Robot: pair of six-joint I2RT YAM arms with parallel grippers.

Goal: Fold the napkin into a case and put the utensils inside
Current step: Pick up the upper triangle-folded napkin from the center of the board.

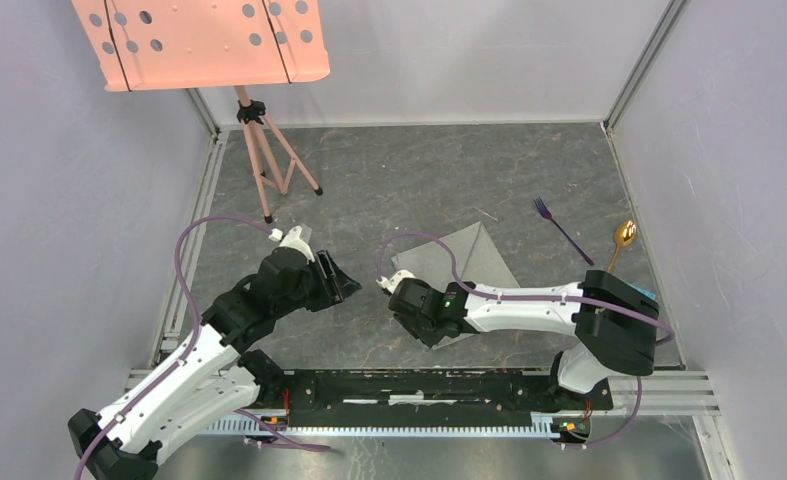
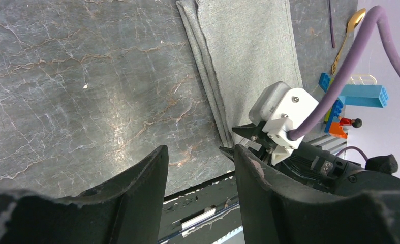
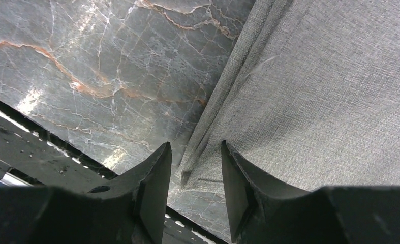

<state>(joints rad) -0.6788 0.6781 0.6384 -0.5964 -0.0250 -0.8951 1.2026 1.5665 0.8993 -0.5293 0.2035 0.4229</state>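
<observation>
Right fingers (image 3: 154, 188), slightly parted and empty, straddle the near corner of the half-folded napkin (image 1: 474, 255) on the counter (image 1: 419, 170); closing here could pinch one layer only and drag the fold open. Left fingers (image 2: 142, 188) hover wide and empty over bare stone alongside, fork (image 1: 559, 225) and spoon (image 1: 621, 240) lying near the right wall

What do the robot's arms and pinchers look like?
The left arm and right arm are white plastic shells with black joints, and a thick purple cable loops along each. The left gripper and right gripper each have two black wedge-shaped fingers, scuffed pale along the edges.
</observation>
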